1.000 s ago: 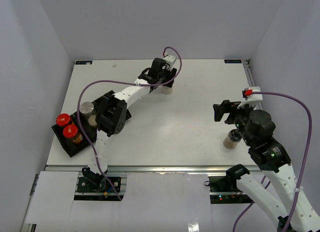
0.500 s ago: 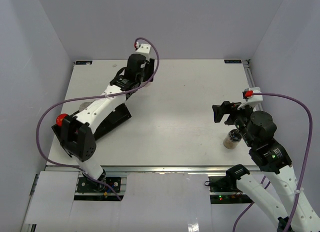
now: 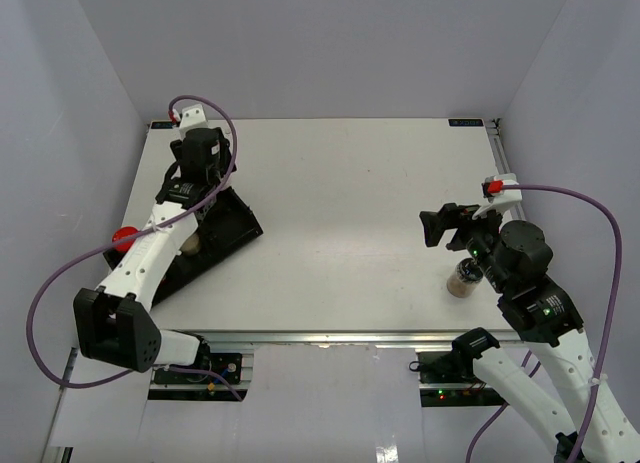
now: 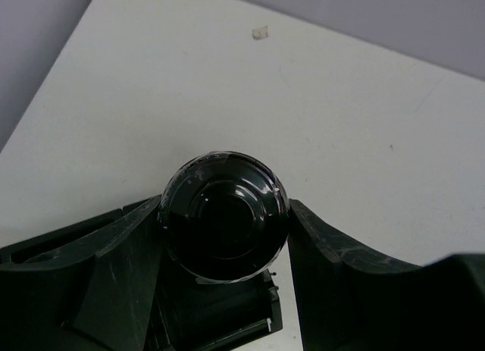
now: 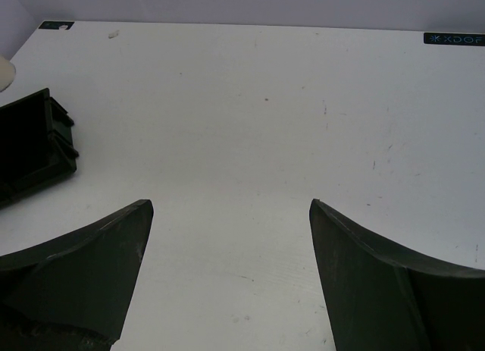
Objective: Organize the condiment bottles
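L arm (image 3: 150,245) swung back, reaching over tray (image 3: 236,229), L end effector (image 3: 211,159) pinching dark-cap jar (image 4: 223,214); R end effector (image 3: 436,226) spread

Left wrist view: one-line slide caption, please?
Left claw clamps a small clear black-capped spice jar over the flat black compartmented tray on the white table.

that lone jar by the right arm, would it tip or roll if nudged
Probably tips if pushed high: the jar stands upright and looks taller than wide. On its side, the round body would likely roll on the flat table.
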Robot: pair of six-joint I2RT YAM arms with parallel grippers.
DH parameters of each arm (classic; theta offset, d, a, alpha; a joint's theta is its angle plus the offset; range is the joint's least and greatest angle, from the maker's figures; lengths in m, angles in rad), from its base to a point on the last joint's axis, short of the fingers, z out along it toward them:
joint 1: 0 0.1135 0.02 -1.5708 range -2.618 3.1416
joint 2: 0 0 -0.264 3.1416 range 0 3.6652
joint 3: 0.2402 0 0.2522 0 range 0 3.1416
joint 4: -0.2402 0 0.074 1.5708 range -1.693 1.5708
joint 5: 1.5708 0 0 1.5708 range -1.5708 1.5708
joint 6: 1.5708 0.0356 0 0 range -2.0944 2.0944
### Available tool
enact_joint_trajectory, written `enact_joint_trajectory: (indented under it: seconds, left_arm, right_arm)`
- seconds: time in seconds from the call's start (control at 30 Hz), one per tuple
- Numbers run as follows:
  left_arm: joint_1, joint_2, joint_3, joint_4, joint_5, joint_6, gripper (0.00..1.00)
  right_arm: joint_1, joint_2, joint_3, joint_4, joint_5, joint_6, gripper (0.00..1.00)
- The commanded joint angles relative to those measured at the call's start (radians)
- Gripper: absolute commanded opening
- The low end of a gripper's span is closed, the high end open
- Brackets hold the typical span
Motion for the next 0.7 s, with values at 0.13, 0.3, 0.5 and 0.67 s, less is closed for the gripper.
enact_joint_trajectory:
  seconds: [0.13, 0.3, 0.5, 0.67]
  left_arm:
    - [0.036, 0.018, -0.055, 0.043, -0.074, -0.09, 0.0]
    - [0.043, 0.022, -0.09, 0.071, -0.111, -0.093, 0.0]
    - [0.044, 0.025, -0.175, 0.156, -0.113, -0.112, 0.0]
    - [0.044, 0.031, -0.241, 0.236, -0.109, -0.115, 0.0]
  right_arm:
    - [-0.003, -0.001, -0.003, 0.052, -0.003, 0.001, 0.9]
    - [-0.003, -0.002, -0.017, 0.053, 0.011, -0.008, 0.9]
    - [-0.003, 0.0, -0.03, 0.065, 0.009, -0.008, 0.9]
    - [-0.002, -0.005, -0.041, 0.069, 0.019, -0.015, 0.9]
